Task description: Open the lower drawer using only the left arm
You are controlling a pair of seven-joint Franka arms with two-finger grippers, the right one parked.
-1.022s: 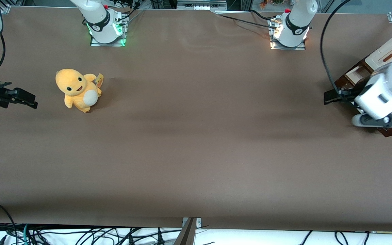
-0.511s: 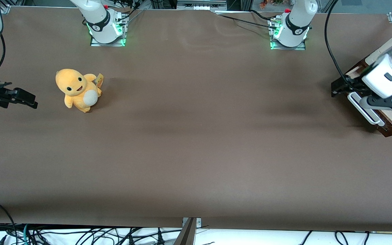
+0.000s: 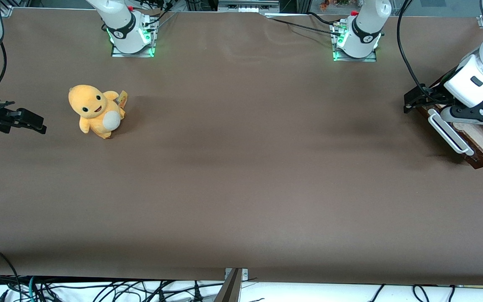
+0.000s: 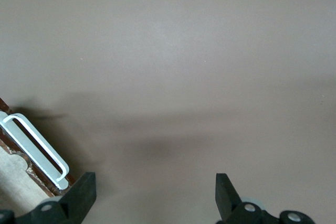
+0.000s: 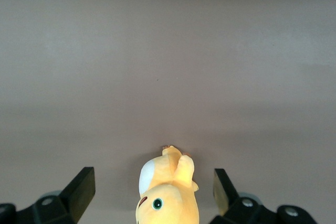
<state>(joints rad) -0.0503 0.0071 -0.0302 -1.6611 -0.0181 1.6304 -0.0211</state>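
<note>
Hovering above the brown table (image 3: 241, 167) at the working arm's end, the left arm's gripper (image 4: 152, 195) has its fingers (image 4: 79, 195) spread wide w/ nothing between them, only bare tabletop under the gap. Seen from the front, the gripper (image 3: 417, 98) sits just off the drawer's corner, at approx 10 o'clock from the white bar handle (image 3: 450, 135). Lower drawer (image 3: 482, 144) is pulled out, pale wood inside showing, dark wood-grain front facing the table's middle. Left arm (image 3: 474, 82) rises over the drawer, black cable (image 3: 403, 54) looping up from it. Way off toward the parked arm's end: orange plush toy (image 3: 95, 111), lying down.
</note>
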